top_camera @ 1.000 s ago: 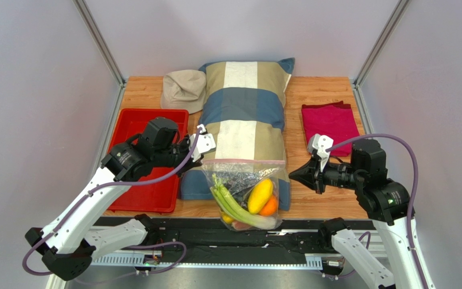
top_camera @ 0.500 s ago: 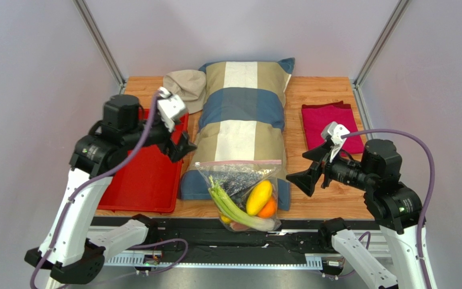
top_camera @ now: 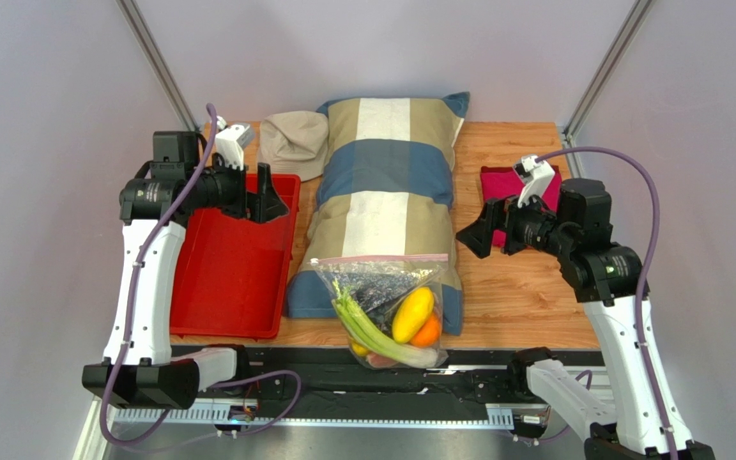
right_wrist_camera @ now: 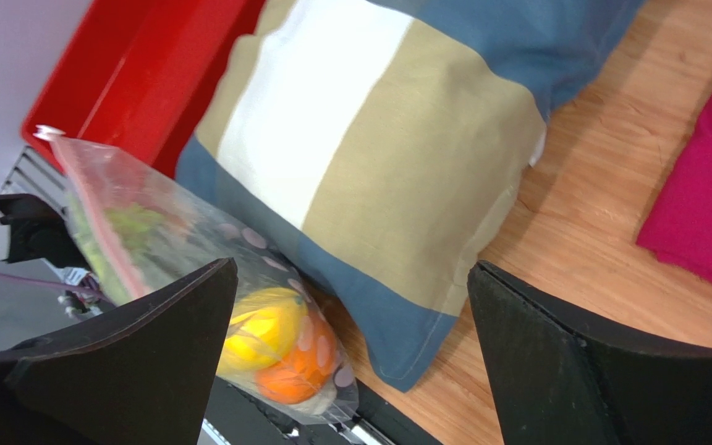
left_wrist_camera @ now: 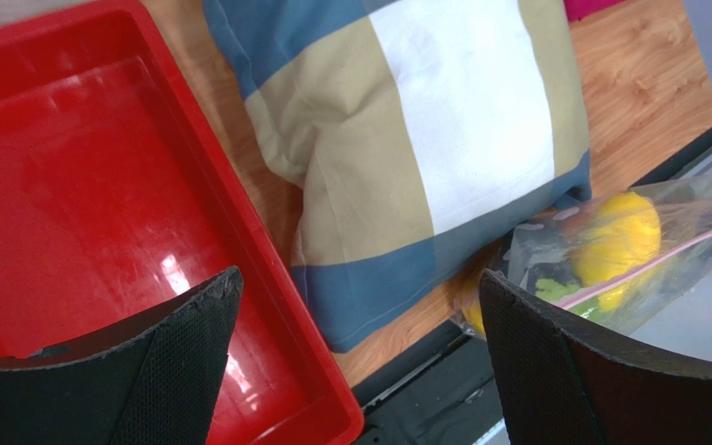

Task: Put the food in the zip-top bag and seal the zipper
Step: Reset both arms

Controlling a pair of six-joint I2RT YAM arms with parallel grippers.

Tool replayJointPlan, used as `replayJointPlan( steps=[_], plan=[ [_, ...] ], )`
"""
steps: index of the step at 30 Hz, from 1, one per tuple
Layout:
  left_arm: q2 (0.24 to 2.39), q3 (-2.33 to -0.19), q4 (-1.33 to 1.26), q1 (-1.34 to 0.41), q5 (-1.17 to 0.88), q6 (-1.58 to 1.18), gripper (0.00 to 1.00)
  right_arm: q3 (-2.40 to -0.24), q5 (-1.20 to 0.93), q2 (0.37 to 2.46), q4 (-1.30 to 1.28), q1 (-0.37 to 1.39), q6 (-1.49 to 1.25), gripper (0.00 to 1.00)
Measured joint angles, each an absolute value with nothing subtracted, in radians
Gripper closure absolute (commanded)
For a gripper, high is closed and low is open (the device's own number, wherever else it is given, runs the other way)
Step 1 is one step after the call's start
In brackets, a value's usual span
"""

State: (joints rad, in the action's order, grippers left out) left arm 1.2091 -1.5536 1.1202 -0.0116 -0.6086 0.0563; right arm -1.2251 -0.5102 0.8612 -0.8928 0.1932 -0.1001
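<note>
Two arms stand over a wooden surface [top_camera: 525,307]. Down its middle lies a striped pillow [top_camera: 386,192], with a red tray [top_camera: 233,278] along the left edge. The zip-top bag [top_camera: 429,271] leans on the pillow's near end and hangs over the surface's near edge. By the right edge lies a magenta cloth [top_camera: 499,184].

The left tool [top_camera: 271,195] hangs above the tray's far right side, jaws wide and holding nothing. The right tool [top_camera: 475,230], equally wide and bare, hangs beside the cloth. Both are well apart from the bag.

Inside the bag are celery [top_camera: 372,331], a yellow pepper [top_camera: 413,313] and an orange [top_camera: 428,331]. The pink zipper [top_camera: 381,258] runs straight along its far edge.
</note>
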Motion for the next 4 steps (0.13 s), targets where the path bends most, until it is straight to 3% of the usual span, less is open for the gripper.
replayJointPlan(
  steps=[4],
  plan=[
    [1.198,-1.458,1.125,0.007,-0.600,0.053,0.01,-1.171,-0.470,0.883,-0.912,0.173,-0.081,0.00]
  ],
)
